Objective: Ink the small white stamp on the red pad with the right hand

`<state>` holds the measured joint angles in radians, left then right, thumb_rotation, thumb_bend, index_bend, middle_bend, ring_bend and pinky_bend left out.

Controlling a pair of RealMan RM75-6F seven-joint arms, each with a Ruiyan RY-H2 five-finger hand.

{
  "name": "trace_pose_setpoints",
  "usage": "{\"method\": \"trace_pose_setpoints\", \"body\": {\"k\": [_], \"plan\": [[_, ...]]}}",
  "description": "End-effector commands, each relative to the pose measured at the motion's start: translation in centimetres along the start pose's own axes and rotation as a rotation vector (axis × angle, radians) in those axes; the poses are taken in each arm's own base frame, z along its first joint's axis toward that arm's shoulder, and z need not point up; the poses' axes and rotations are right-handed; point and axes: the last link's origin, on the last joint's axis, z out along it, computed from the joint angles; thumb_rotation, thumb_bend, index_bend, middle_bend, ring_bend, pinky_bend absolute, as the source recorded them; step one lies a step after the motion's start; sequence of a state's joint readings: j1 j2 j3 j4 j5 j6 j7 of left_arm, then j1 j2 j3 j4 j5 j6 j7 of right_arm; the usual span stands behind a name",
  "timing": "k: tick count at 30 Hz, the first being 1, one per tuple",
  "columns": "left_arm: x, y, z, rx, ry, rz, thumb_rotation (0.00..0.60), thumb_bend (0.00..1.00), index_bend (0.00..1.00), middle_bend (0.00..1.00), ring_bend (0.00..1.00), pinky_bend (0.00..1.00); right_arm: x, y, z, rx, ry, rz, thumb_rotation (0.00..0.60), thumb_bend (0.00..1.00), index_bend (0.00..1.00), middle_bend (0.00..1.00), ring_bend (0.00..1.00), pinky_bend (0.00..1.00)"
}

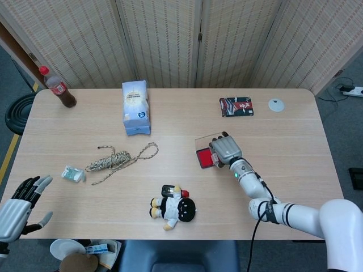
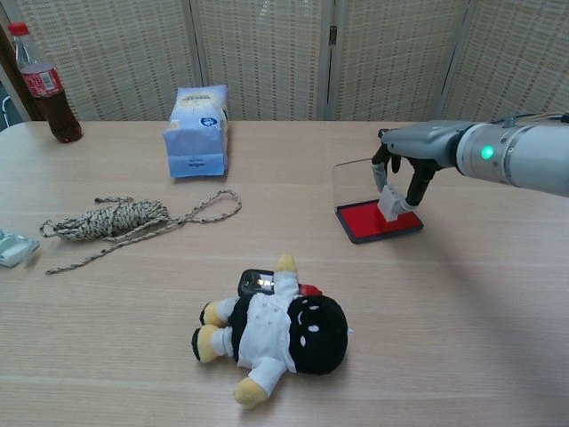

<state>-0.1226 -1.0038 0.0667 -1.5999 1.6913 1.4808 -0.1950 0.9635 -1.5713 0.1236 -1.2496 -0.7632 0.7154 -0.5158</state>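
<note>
The red ink pad (image 2: 366, 221) lies open on the table right of centre, its clear lid (image 2: 354, 182) standing up behind it. My right hand (image 2: 402, 165) pinches the small white stamp (image 2: 390, 204) from above, and the stamp's lower face meets the pad's right part. In the head view the same right hand (image 1: 223, 149) covers only the right part of the red pad (image 1: 202, 157) and hides the stamp. My left hand (image 1: 17, 208) hovers off the table's near left corner, fingers spread, holding nothing.
A plush doll (image 2: 277, 331) lying on a phone sits near the front centre. A coiled rope (image 2: 116, 219), a blue-white bag (image 2: 197, 129), a cola bottle (image 2: 40, 84), a small packet (image 1: 73, 173), a card pack (image 1: 236, 106) and a white disc (image 1: 276, 104) are spread around.
</note>
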Motion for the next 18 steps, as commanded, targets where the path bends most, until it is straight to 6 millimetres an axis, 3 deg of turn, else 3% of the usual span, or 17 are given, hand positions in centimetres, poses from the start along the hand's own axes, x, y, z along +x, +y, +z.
{"method": "trace_pose_setpoints", "body": {"k": [1, 18], "plan": [[0.04, -0.06, 0.01, -0.002, -0.001, -0.001, 0.6, 0.34, 0.0, 0.0, 0.0, 0.06, -0.08, -0.07, 0.1, -0.001, 0.0, 0.001, 0.6, 0.28, 0.64, 0.31, 0.26, 0.11], [0.32, -0.31, 0.01, -0.016, 0.001, -0.025, 0.6, 0.34, 0.0, 0.0, 0.0, 0.06, -0.54, -0.13, 1.03, -0.013, 0.002, 0.017, 0.6, 0.28, 0.65, 0.31, 0.26, 0.11]]}}
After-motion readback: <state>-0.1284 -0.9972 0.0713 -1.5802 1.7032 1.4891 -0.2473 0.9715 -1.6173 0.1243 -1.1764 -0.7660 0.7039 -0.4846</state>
